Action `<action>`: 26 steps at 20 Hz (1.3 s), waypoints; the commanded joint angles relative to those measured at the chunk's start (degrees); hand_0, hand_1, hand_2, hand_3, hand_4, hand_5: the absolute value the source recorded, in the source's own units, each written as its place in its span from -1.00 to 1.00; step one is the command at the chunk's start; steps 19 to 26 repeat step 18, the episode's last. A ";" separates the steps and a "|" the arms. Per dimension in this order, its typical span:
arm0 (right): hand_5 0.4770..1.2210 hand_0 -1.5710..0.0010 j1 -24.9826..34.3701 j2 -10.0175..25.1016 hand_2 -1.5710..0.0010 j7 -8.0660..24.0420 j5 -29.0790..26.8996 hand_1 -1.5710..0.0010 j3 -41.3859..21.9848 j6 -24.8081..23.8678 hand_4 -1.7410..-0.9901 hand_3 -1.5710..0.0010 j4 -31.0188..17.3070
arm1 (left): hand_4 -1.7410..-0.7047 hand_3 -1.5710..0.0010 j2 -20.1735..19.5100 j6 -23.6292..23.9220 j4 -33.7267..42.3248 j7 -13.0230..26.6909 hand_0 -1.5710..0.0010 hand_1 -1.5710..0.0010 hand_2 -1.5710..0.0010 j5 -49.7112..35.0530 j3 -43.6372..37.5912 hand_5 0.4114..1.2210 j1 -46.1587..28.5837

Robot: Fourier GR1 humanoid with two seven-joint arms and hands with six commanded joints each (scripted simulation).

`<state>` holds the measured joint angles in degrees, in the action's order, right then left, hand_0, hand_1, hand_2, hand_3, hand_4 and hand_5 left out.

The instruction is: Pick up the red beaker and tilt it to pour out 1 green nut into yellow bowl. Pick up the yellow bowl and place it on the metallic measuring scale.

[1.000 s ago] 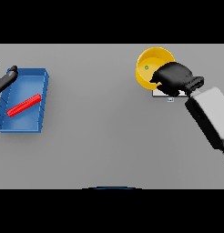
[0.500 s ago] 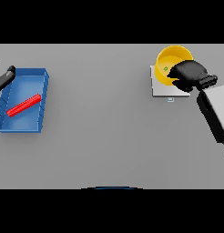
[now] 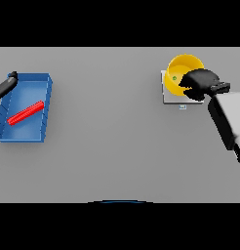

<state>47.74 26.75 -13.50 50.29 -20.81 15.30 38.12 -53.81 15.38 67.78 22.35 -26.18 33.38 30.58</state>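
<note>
The yellow bowl is over the metallic measuring scale at the right back of the table, with a small green nut inside it. My right hand has its fingers curled round the bowl's right rim. The red beaker lies on its side in a blue tray at the left. My left hand shows at the far left edge, beside the tray's back corner; its fingers are hard to make out.
The grey table spreads between the blue tray on the left and the scale on the right. My right forearm stretches from the lower right towards the bowl.
My right hand has carried the yellow bowl to the right, from beside the scale to over it. The left hand has stayed at the tray.
</note>
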 commanded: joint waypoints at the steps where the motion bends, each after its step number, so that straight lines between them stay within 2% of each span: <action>1: 1.00 -0.78 -0.09 -0.07 -0.76 0.70 0.04 -1.00 0.00 0.56 -1.00 -0.74 0.04 | 0.96 1.00 0.38 -0.31 -0.85 -0.57 1.00 1.00 1.00 0.16 0.07 -0.25 0.10; 2: 1.00 -0.70 -0.03 0.12 -0.81 0.84 -0.49 -0.86 0.38 1.69 -1.00 -0.53 0.72 | 0.95 1.00 0.36 -0.03 -0.09 -0.22 1.00 1.00 1.00 0.21 0.22 -0.25 0.14; 3: 1.00 -0.44 -0.46 0.21 -0.69 -0.13 -0.64 -0.68 0.66 1.43 -0.89 -0.35 0.62 | 0.95 1.00 0.55 -0.13 -0.48 -0.10 1.00 1.00 1.00 0.11 0.11 -0.24 0.43; 4: 0.79 -0.15 -0.80 0.58 -0.51 -0.71 -0.79 -0.46 0.92 1.38 -0.78 -0.19 0.40 | 0.95 1.00 0.53 -0.04 -0.54 -0.18 1.00 1.00 1.00 0.07 0.01 -0.23 0.32; 6: 0.45 0.26 -0.55 0.16 -0.16 1.44 -1.09 -0.05 1.24 2.69 -0.59 0.06 0.32 | 0.95 1.00 0.63 -0.68 -1.23 -0.49 1.00 1.00 1.00 -0.28 -0.25 -0.22 0.44; 7: 0.33 0.41 -0.02 0.21 -0.02 2.11 -1.07 0.10 1.27 3.47 -0.53 0.15 0.31 | 0.95 1.00 0.82 -0.43 -0.68 -0.44 1.00 1.00 1.00 -0.13 0.12 -0.23 0.08; 10: 0.08 0.70 0.05 0.79 0.34 0.58 -0.39 0.52 0.38 3.70 -0.36 0.33 0.48 | 0.96 1.00 0.66 0.04 -0.69 -0.56 1.00 1.00 1.00 0.44 0.30 -0.27 -0.02; 12: -0.02 0.81 0.42 0.84 0.52 -0.86 0.40 0.69 -0.34 2.94 -0.28 0.43 -0.27 | 0.97 1.00 0.76 -0.02 -1.09 -0.39 1.00 1.00 1.00 0.22 0.02 -0.28 0.31; 17: -0.21 0.94 0.11 0.73 0.84 0.83 -0.03 0.90 0.05 4.42 -0.12 0.62 -0.84 | 0.97 1.00 0.43 -0.18 -0.87 -0.59 1.00 1.00 1.00 0.41 0.06 -0.30 0.49; 26: -0.24 0.95 -0.08 0.83 0.87 1.30 -0.05 0.92 0.06 4.64 -0.12 0.65 -0.40 | 0.97 1.00 0.31 -0.41 -0.84 -0.73 1.00 1.00 1.00 0.28 -0.01 -0.30 0.41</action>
